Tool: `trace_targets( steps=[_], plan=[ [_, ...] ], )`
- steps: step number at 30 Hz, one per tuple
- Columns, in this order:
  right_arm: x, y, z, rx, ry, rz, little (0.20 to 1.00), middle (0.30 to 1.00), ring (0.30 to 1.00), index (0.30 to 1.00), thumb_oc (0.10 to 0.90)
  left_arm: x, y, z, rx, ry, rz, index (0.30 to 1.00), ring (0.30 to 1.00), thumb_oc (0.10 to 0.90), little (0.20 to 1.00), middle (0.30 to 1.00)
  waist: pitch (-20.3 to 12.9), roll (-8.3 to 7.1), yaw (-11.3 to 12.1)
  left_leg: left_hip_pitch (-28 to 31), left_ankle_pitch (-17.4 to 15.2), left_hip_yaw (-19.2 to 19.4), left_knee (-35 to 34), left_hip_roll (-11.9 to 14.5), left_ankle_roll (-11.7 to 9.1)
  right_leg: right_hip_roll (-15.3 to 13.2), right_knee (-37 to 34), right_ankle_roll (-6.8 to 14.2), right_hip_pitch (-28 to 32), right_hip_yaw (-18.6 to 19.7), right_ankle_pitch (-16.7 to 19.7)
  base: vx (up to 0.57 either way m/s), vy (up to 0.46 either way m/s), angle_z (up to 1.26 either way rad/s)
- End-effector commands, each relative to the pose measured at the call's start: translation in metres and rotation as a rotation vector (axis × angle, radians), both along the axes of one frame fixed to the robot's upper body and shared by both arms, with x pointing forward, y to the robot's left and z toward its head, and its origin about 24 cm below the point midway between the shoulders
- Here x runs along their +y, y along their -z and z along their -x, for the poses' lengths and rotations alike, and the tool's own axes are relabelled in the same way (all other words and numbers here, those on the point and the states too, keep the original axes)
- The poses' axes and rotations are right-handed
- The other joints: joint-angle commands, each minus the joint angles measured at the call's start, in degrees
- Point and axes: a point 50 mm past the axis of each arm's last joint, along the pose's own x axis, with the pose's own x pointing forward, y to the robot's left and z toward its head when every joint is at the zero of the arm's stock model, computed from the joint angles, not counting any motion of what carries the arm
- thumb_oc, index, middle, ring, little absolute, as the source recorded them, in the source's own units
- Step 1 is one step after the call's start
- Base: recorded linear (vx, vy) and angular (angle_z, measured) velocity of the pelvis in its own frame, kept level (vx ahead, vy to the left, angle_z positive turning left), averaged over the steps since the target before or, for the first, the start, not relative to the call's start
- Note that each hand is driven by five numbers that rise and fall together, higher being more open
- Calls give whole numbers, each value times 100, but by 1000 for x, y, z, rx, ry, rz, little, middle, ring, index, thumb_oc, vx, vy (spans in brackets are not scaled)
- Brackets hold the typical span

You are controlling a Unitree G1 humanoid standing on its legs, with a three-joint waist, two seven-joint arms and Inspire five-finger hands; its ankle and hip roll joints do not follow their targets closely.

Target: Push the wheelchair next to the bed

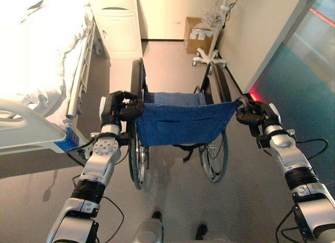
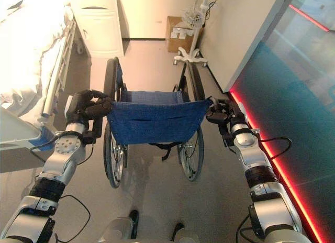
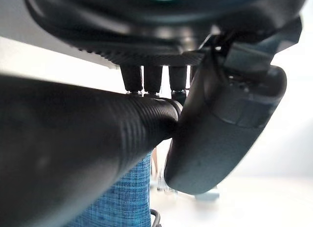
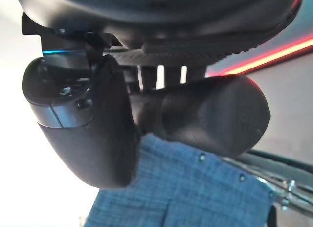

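Gripping both push handles so the frame steers straight, the left hand point(image 1: 119, 108) and right hand point(image 1: 255, 115) stand behind the blue-backed wheelchair point(image 1: 180, 122), which sits in the aisle just beside the bed point(image 1: 36, 70).

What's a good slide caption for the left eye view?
Both hands, left hand and right hand, grip the wheelchair push handles, with the bed on the robot's left.
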Motion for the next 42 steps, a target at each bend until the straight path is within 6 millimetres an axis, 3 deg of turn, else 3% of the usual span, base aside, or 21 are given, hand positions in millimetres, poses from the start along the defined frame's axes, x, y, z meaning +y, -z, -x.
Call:
trace_targets(
  steps=[1,4,5,8,10,12,14,16,18,20,22,23,25,26,27,29,31,33,34,37,42],
  plan=[
    [-17,52,21,306,-56,217,300,300,300,300,400,-9,59,28,243,118,-114,300,300,400,300,300,-57,-95,336,10,108,-2,1578,857,-301,-77,63,-264,-571,-102,513,300,-377,81],
    [-22,56,25,312,-46,228,300,300,300,300,400,-17,68,31,260,141,-109,300,300,400,300,300,-125,18,272,168,-85,187,1714,766,-368,70,21,-335,-404,-260,336,293,-308,85],
    [-22,57,25,310,-42,232,300,300,300,300,400,-20,71,33,263,153,-111,300,300,400,300,300,-118,10,315,131,-114,80,1464,325,-255,126,-126,-379,-369,-226,434,176,-210,73],
    [-15,53,16,302,-43,248,300,300,300,300,400,-23,74,34,259,152,-93,300,300,400,300,300,-82,164,456,182,-215,-129,625,-455,-196,418,-363,-340,-131,-64,433,289,-200,45],
    [-12,51,14,299,-47,250,300,300,300,300,400,-24,74,35,259,152,-91,300,300,400,300,300,-76,205,523,62,-73,-166,417,-628,-207,507,-409,-335,-35,-40,411,210,-131,-7],
    [-1,51,10,285,-72,261,300,300,300,300,400,-22,78,41,263,141,-93,300,300,400,300,300,-20,381,805,-498,633,-271,-103,-883,-341,907,-558,-382,365,80,265,359,-188,1],
    [3,48,7,276,-94,264,300,300,300,300,400,-18,79,45,265,126,-91,300,300,400,300,300,0,431,945,-628,882,-257,-288,-911,-354,1036,-564,-414,512,112,190,362,-162,-43],
    [8,44,3,258,-118,267,300,300,300,300,400,-11,78,49,261,111,-89,300,300,400,300,300,-3,481,1075,-724,1062,52,-444,-909,-335,1180,-481,-458,682,47,28,376,-142,-78],
    [9,42,2,252,-125,274,300,300,300,300,400,-8,76,49,254,117,-88,300,300,400,300,300,-59,438,1111,-633,752,805,-278,-821,-171,1162,-79,-536,782,-332,-366,398,-103,-73],
    [12,48,3,264,-132,258,300,300,300,300,400,-5,78,50,269,113,-92,300,300,400,300,300,-87,345,1165,-592,494,734,-75,-879,-19,1103,304,-500,772,-341,-522,332,-82,-71],
    [14,57,10,285,-135,227,300,300,300,300,400,-2,77,51,274,119,-118,300,300,400,300,300,-148,194,1244,-490,323,796,-56,-834,229,893,1312,-311,783,-524,-479,499,-123,-26],
    [9,66,19,303,-118,177,300,300,300,300,400,0,76,52,284,136,-159,300,300,400,300,300,-205,94,1258,-393,321,748,-149,-869,315,705,1993,-52,775,-599,-178,529,-96,31],
    [7,72,26,314,-110,150,300,300,300,300,400,0,76,52,292,146,-189,300,300,400,300,300,-231,43,1235,-323,343,613,-209,-941,337,537,2211,208,678,-515,221,328,-75,52],
    [7,75,29,321,-105,126,300,300,300,300,400,1,75,51,290,154,-204,300,300,400,300,300,-253,107,1187,-293,452,600,-222,-824,319,431,1996,215,545,-525,481,364,-207,35],
    [10,75,28,320,-105,108,300,300,300,300,400,3,72,44,286,156,-230,300,300,400,300,300,-188,178,1062,-107,316,474,-177,-736,228,94,1639,271,340,-453,388,305,-263,23],
    [13,75,26,317,-103,97,300,300,300,300,400,6,67,37,275,153,-252,300,300,400,300,300,-122,284,980,-53,401,481,-166,-581,196,13,1254,156,166,-483,562,232,-279,4],
    [17,74,23,305,-96,80,300,300,300,300,400,12,52,21,260,173,-325,300,300,400,300,300,37,353,615,352,207,183,-239,-531,156,-317,383,199,-571,-1,1315,327,-388,29],
    [17,70,21,291,-76,69,300,300,300,300,400,11,40,11,250,188,-360,300,300,400,300,300,95,338,425,438,1,-34,-209,-539,167,-426,-187,233,-842,387,1467,236,-339,79],
    [21,62,16,274,-68,61,300,300,300,300,400,8,29,-1,232,198,-385,300,300,400,300,300,115,332,277,357,-132,-138,-110,-538,164,-412,-375,251,-966,535,1393,174,-287,110],
    [22,60,14,284,-52,29,300,300,300,300,400,3,31,-5,252,200,-365,300,300,400,300,300,7,268,154,148,-191,-187,210,-535,158,-154,-155,226,-928,694,1039,192,-224,99],
    [20,63,23,295,-50,22,300,300,300,300,400,-14,49,-6,308,196,-276,300,300,400,300,300,-213,103,-223,315,-328,50,584,-68,-119,-31,-233,-8,-698,611,787,282,-176,55]
  ],
)
